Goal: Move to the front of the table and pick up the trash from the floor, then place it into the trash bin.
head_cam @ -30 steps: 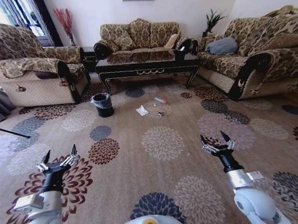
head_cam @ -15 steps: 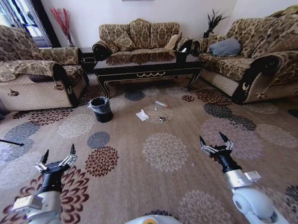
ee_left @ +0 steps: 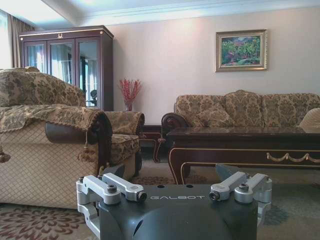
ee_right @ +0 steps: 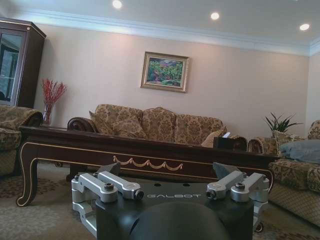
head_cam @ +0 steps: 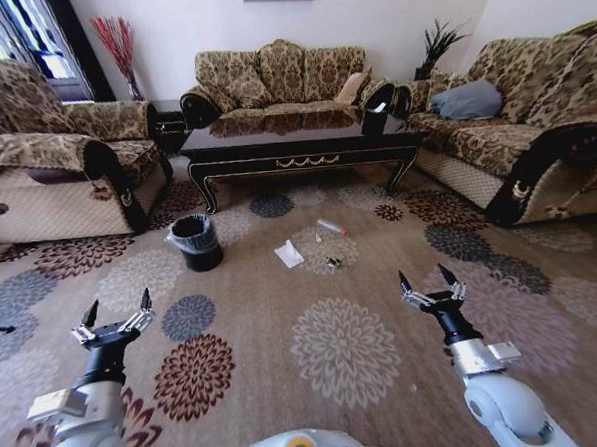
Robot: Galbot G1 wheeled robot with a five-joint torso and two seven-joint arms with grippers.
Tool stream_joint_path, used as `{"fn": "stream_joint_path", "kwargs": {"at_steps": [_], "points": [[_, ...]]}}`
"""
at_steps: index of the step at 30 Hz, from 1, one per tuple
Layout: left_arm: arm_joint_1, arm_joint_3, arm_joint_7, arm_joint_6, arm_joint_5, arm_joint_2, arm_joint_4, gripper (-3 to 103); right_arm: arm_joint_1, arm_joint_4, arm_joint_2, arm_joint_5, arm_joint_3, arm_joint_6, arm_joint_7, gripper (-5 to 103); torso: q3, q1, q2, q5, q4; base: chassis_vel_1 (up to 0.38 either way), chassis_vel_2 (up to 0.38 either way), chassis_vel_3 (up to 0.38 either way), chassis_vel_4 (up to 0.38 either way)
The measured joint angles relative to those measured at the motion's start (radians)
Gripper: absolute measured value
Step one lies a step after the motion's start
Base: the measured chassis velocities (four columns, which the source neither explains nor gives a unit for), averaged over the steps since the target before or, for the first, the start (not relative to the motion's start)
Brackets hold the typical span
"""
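Observation:
The long dark coffee table [head_cam: 304,143] with gold trim stands ahead between the sofas, and it also shows in the wrist views [ee_left: 240,147] [ee_right: 135,150]. On the carpet in front of it lies the trash: a flat white paper piece [head_cam: 288,254], a small clear bottle [head_cam: 330,227] and dark scraps [head_cam: 332,264]. The black trash bin [head_cam: 196,242] with a clear liner stands left of the paper. My left gripper [head_cam: 116,309] and right gripper [head_cam: 428,283] hang open low in front of me, well short of the trash, holding nothing.
Patterned sofas [head_cam: 45,172] [head_cam: 281,79] [head_cam: 534,131] ring the table on the left, back and right. A small dark side table [head_cam: 168,125] sits in the back left corner. Flowered carpet [head_cam: 345,341] lies open between me and the trash.
The whole head view has shifted: table, bin and trash sit lower and larger in the picture, so I have driven closer. Both arms keep their pose.

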Motion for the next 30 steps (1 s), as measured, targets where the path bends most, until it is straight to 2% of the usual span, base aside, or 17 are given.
{"fn": "stream_joint_path", "kwargs": {"at_steps": [4,8,22,26,28,30], "points": [[0.001,-0.002,0.0,0.0,-0.001,0.003,0.0,100,0.0,0.0,0.0,0.0,0.0,0.004,-0.003,100,0.0,0.0,0.0,-0.0009,0.0,-0.322,0.344,0.348,-0.342],[0.002,-0.004,0.0,0.0,-0.001,0.004,0.0,100,-0.001,-0.001,0.0,0.0,-0.002,0.007,-0.006,100,0.0,0.0,0.001,0.0,0.0,-0.341,0.356,0.341,-0.364],[0.013,-0.009,-0.003,0.012,0.002,0.006,-0.015,100,0.004,-0.003,-0.002,0.007,-0.007,0.015,0.007,100,0.001,0.0,0.001,-0.0006,0.0,-0.354,0.339,0.355,-0.347],[0.017,-0.018,-0.035,0.066,-0.013,0.013,-0.041,100,0.005,0.002,-0.003,0.007,-0.008,0.014,0.02,100,0.002,0.001,0.001,-0.0004,0.0001,-0.242,0.241,0.234,-0.225],[0.017,-0.023,-0.04,0.075,-0.019,0.016,-0.045,100,0.006,0.002,-0.003,0.006,-0.008,0.014,0.02,100,0.002,0.001,0.001,-0.0005,0.0001,-0.14,0.135,0.119,-0.119],[0.014,-0.054,-0.057,0.101,-0.042,0.035,-0.05,100,0.006,0.002,-0.001,0.006,-0.009,0.017,0.02,100,0.001,0.0,0.001,-0.0004,0.0002,-0.049,0.093,0.015,-0.043]]}}
